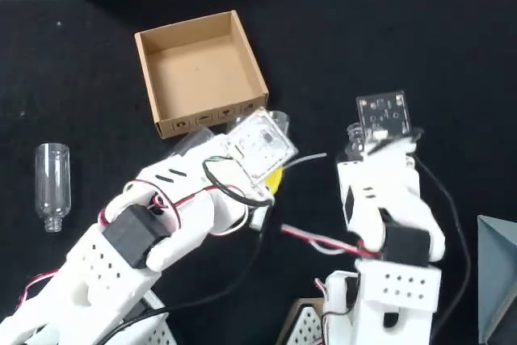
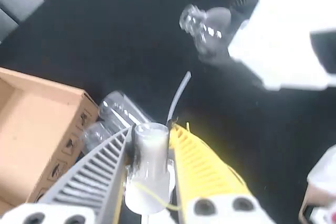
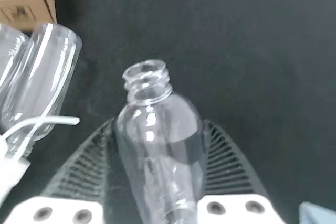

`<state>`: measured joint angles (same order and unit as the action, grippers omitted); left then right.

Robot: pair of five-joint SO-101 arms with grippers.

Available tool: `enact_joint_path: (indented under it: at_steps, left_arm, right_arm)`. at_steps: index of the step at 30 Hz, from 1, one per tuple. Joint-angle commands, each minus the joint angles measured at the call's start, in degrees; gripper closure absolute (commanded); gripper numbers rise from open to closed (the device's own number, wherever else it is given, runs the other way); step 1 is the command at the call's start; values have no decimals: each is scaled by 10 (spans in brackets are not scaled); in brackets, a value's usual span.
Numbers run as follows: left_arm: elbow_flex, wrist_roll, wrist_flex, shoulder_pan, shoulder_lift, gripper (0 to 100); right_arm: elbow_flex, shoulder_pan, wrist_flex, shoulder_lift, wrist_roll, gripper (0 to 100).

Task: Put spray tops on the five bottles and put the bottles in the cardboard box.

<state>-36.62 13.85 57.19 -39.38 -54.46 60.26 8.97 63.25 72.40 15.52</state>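
The left gripper (image 2: 149, 129) is clamped on a white spray top (image 2: 148, 169), grey finger on one side and yellow finger on the other, with the thin dip tube (image 2: 178, 95) sticking out past the fingertips. The right gripper (image 3: 157, 124) is closed around a clear bottle (image 3: 157, 150), whose open threaded neck points away from the wrist. Seen from the left wrist, that held bottle (image 2: 207, 27) hangs beyond the tip of the tube, apart from it. Just off the left gripper's grey finger lie two more bottles (image 2: 123, 111), side by side on the black table (image 1: 420, 46) and close against the cardboard box (image 2: 37, 129). The box stands open just past them. Far out to the left arm's outer side, well apart from both grippers, a lone bottle (image 1: 52, 183) lies capless on the cloth.
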Motion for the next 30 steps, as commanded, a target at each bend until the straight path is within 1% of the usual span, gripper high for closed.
enact_joint_path:
  at_steps: [1, 7, 9, 15, 22, 25, 28, 30]
  left_arm:
    - [67, -37, 0, -4, -6, 971]
    - [103, -67, -2, 0, -6, 971]
    - [104, -81, -18, 1, -6, 971]
    - [102, -118, -44, 3, -6, 971]
    - [106, -185, -45, 74, -6, 971]
    - [103, -203, -41, 90, -6, 970]
    - [102, -213, -40, 92, -6, 970]
    - [102, -242, -40, 92, -6, 970]
  right_arm:
    - [10, 11, -2, 69, -3, 932]
    - [25, 11, -4, 109, -2, 932]
    - [28, 8, -4, 109, -2, 932]
    - [43, -47, -8, 114, -4, 932]
    - [42, -55, -8, 115, -9, 932]
    - [38, -61, -11, 115, -40, 932]
    - [41, -99, -14, 115, -67, 932]
    - [42, -124, -15, 115, -73, 932]
